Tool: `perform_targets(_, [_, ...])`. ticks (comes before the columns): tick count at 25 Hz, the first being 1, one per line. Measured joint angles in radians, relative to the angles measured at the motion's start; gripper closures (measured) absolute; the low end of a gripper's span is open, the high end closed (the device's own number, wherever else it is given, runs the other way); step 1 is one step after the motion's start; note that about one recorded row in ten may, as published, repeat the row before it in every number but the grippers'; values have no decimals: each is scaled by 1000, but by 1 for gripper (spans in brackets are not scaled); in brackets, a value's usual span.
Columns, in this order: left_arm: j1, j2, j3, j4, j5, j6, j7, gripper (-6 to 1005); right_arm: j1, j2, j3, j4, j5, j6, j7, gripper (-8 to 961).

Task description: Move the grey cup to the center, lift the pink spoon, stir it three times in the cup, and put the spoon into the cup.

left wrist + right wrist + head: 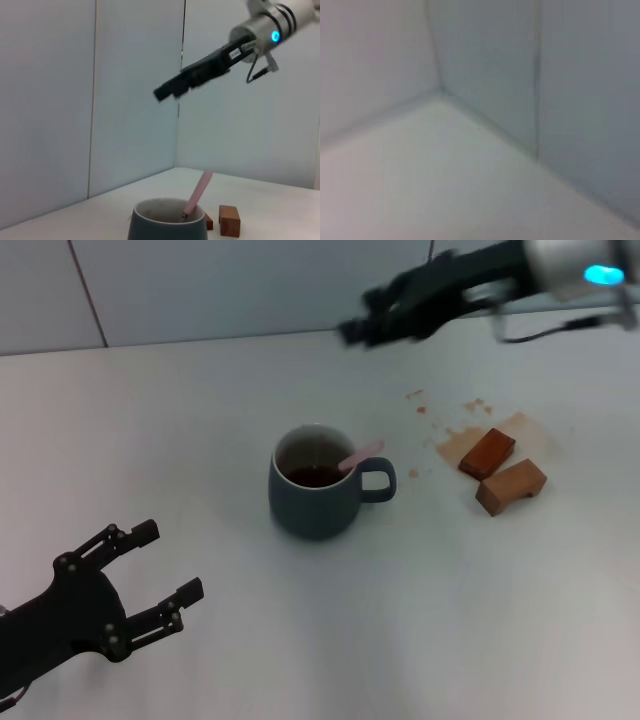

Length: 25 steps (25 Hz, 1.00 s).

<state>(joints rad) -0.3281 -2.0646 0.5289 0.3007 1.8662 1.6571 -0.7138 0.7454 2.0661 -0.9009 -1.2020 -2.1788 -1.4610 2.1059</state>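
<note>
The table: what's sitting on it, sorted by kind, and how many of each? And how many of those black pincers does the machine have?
Cups: 1, the grey cup, holding dark liquid
Spoons: 1, the pink spoon, standing in the cup
Wooden blocks: 2, a reddish block and a lighter block
Pincers: 2, the left pincer low and open, the right pincer raised at the far side
Total: 6

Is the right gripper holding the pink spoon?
No, the pink spoon leans inside the grey cup, while the right gripper is raised far behind it.
</note>
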Motion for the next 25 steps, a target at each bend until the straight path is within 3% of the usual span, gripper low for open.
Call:
perform_targets(3, [-2, 0, -1, 0, -1, 1, -6, 140, -90, -17, 108, 81, 152, 5, -96, 355])
perform_targets(4, [-4, 1, -1, 0, -1, 1, -9, 140, -139, -45, 153, 168, 213, -3, -146, 353])
perform_targets(5, [-9, 1, -1, 1, -1, 2, -17, 140, -139, -45, 153, 168, 213, -3, -146, 351])
perform_targets(8, [-23, 4, 4, 8, 1, 2, -46, 140, -195, -78, 188, 289, 274, -3, -269, 309])
perform_targets(9, [-28, 5, 6, 11, 4, 1, -57, 140, -228, -99, 203, 390, 290, -15, -425, 273])
perform_targets(11, [-39, 9, 12, 22, 8, -2, -85, 140, -239, -104, 205, 424, 290, -30, -495, 200])
perform_targets(12, [-53, 15, 19, 40, 19, -4, -129, 140, -267, -110, 201, 471, 281, -65, -638, 163])
perform_targets(18, [-124, 42, 22, 87, 103, -19, -305, 140, -284, -119, 197, 504, 218, -151, -748, 142])
perform_targets(23, [-227, 86, 22, 122, 182, -61, -411, 140, -287, -125, 202, 530, 203, -147, -858, 147])
perform_targets(25, [-227, 86, 22, 122, 182, -61, -411, 140, -283, -127, 202, 536, 202, -146, -861, 147])
